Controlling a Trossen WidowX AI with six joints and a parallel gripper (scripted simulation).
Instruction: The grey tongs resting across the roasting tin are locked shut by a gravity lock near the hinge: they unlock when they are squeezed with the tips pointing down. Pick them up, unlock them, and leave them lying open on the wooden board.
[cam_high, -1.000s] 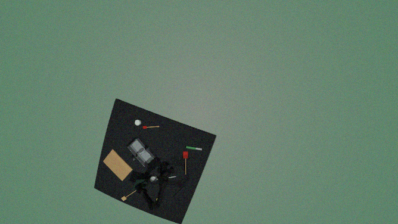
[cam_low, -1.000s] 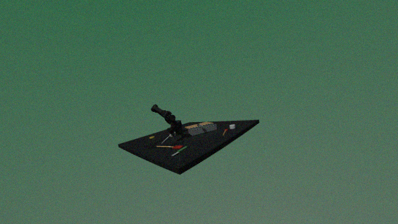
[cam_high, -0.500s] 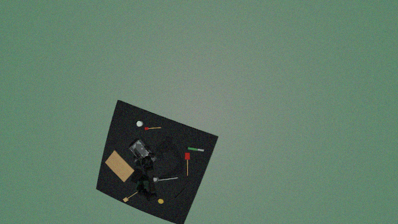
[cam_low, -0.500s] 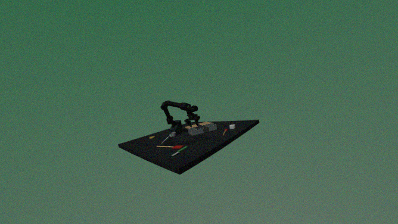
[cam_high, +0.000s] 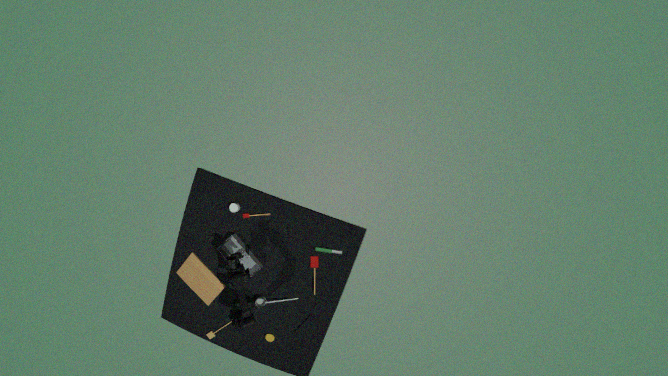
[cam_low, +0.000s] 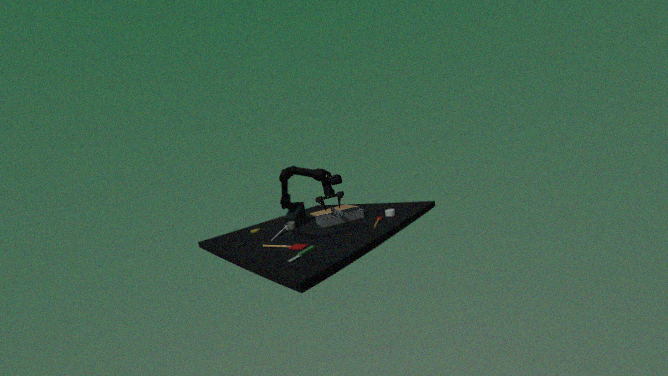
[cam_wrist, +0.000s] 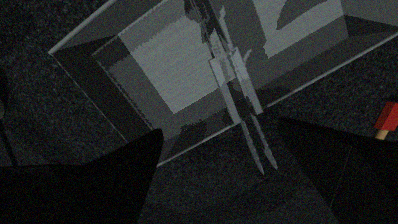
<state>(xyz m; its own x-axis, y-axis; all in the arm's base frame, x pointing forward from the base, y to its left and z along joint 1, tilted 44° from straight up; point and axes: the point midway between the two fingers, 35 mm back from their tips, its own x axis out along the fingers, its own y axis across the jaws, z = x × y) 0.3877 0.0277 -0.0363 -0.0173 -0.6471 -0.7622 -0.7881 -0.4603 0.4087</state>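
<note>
One pair grey tongs (cam_wrist: 235, 85), across roasting tin (cam_wrist: 150, 70): likely stiff, slippery; grasp mid-arms. End effector (cam_wrist: 220, 150) released, empty.

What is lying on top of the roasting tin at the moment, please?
The closed grey tongs lie across the roasting tin, one end overhanging its rim. The open gripper hovers above; the arm hides part of the tin from overhead.

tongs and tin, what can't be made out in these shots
- Tongs: the wrist view's top edge cuts off their upper end, so the lock is not seen.
- Tongs in the top view: hidden under the arm over the tin.
- Gripper: too small in the exterior view to judge its height above the tin.
- Wooden board: outside the wrist view.
</note>
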